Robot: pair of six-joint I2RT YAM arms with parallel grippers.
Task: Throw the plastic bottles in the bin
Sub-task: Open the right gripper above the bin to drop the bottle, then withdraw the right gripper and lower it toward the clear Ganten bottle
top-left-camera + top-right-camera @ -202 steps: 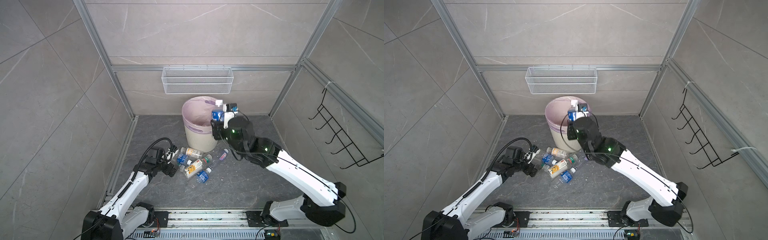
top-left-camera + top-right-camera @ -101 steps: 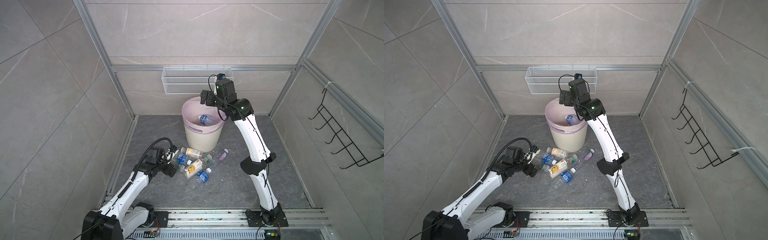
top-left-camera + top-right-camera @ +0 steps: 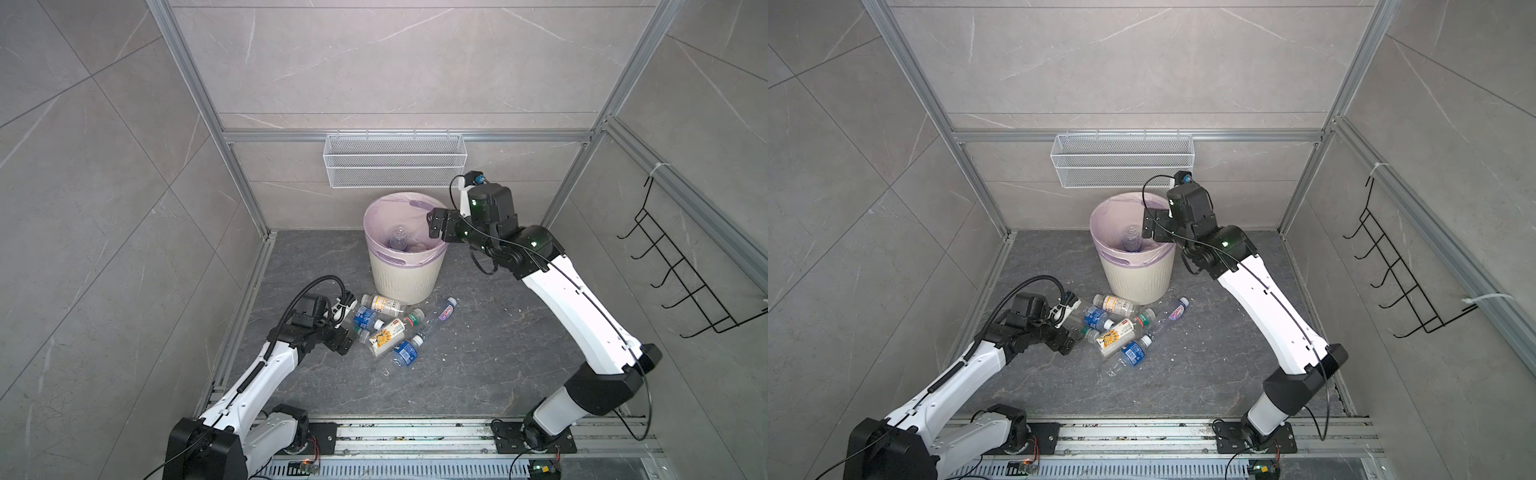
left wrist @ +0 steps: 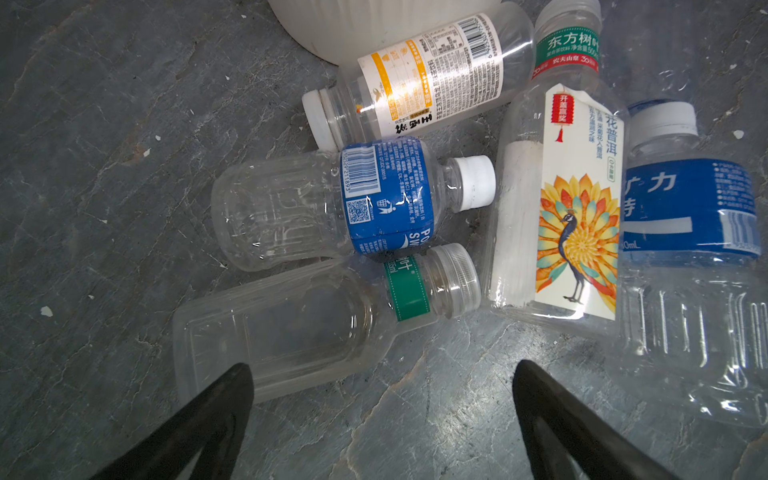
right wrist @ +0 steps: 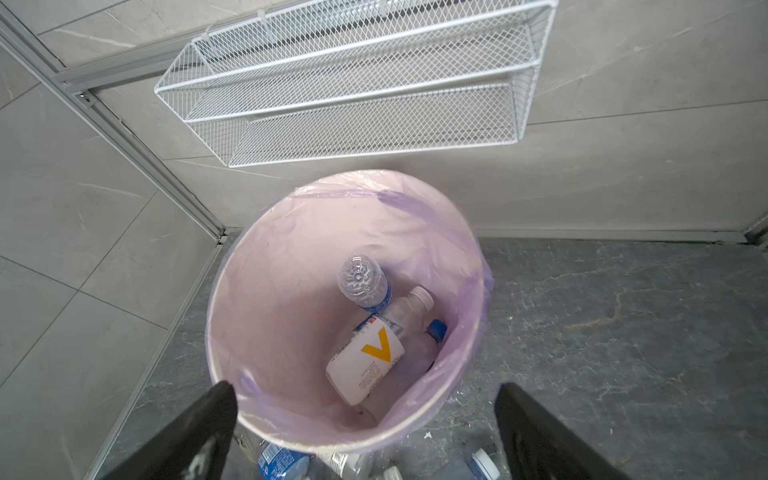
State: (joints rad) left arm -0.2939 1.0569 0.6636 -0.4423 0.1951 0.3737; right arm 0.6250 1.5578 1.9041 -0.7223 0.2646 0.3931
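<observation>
— How is the room?
— Grey tiled walls (image 3: pixel 395 62), dark stone floor (image 3: pixel 478 353). My right hand (image 5: pixel 365 386) is wide and empty above the bin (image 3: pixel 405 278); my left hand (image 4: pixel 382 368), wide also, is over the plastic bottles (image 3: pixel 386 334) lying beside it.

tops: overhead, whole scene | left wrist: near bottles (image 4: pixel 324 208) | right: above bin (image 5: pixel 266 307)

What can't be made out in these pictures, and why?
- Number of bottles inside the round cream ribbed plastic bin: in the right wrist view the white yellow-V bottle covers those beneath; in both top views the bin's wall and right gripper hide most.
- Clear blue-labelled bottle: left wrist view, cut by the picture edge.
- Floor bottles in the right wrist view: under the bin's rim, cut by the edge.
</observation>
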